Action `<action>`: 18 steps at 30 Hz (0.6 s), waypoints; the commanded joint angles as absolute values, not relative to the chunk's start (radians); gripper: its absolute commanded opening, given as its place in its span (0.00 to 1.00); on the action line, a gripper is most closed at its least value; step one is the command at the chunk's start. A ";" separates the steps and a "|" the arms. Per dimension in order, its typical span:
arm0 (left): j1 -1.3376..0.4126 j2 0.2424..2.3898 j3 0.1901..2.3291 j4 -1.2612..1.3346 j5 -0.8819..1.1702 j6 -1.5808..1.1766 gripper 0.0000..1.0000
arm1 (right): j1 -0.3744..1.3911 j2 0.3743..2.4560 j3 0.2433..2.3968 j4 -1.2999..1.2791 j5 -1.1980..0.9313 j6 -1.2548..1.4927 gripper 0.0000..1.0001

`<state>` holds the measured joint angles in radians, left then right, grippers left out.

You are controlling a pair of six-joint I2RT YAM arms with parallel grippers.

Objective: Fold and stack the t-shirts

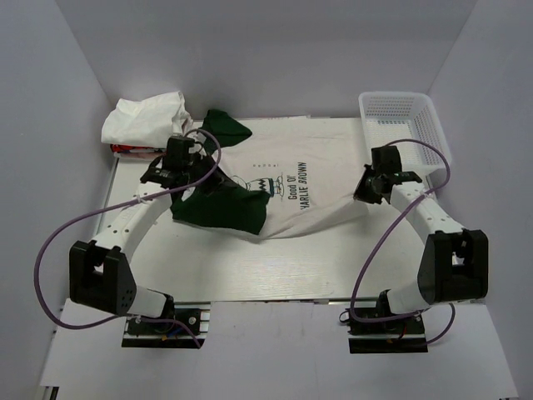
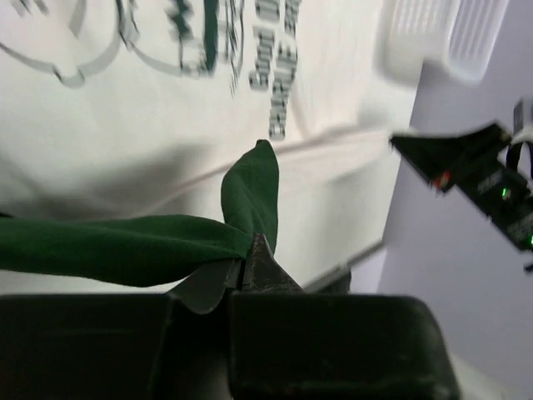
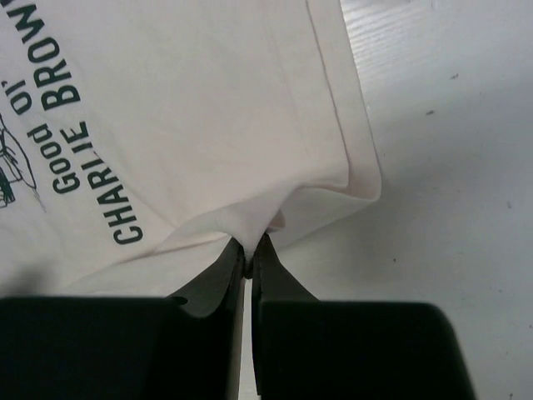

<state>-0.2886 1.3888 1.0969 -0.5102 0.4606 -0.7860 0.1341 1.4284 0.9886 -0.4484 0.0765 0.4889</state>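
The large off-white t-shirt point(image 1: 291, 187) with dark green sleeves and dark lettering lies spread across the middle of the table, stretched between both arms. My left gripper point(image 1: 196, 179) is shut on its green sleeve point(image 2: 108, 246), the cloth pinched at the fingertips point(image 2: 258, 250). My right gripper point(image 1: 366, 190) is shut on a bunched fold of the shirt's off-white edge point(image 3: 250, 221). In the right wrist view the lettering point(image 3: 67, 142) lies to the left of the gripper point(image 3: 248, 246). A crumpled white t-shirt point(image 1: 146, 117) sits at the back left, over a red one point(image 1: 125, 150).
A white plastic mesh basket point(image 1: 408, 117) stands at the back right, just beyond the right arm. White walls close in the table on the left, the back and the right. Purple cables loop from both arms. Bare tabletop point(image 3: 450, 167) shows to the right of the shirt.
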 commanded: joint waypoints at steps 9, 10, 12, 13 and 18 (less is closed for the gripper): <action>-0.180 1.551 1.333 -0.414 0.255 -0.664 0.00 | 0.132 1.595 1.218 -0.468 0.173 0.445 0.00; -0.179 1.574 1.345 -0.404 0.244 -0.652 0.00 | 0.132 1.627 1.232 -0.474 0.185 0.446 0.00; -0.166 1.601 1.356 -0.365 0.244 -0.623 0.00 | 0.132 1.649 1.284 -0.488 0.196 0.446 0.00; -0.157 1.623 1.392 -0.354 0.244 -0.614 0.00 | 0.130 1.679 1.304 -0.489 0.212 0.446 0.00; -0.127 1.837 1.540 -0.362 0.253 -0.575 0.00 | 0.130 1.765 1.383 -0.508 0.276 0.465 0.00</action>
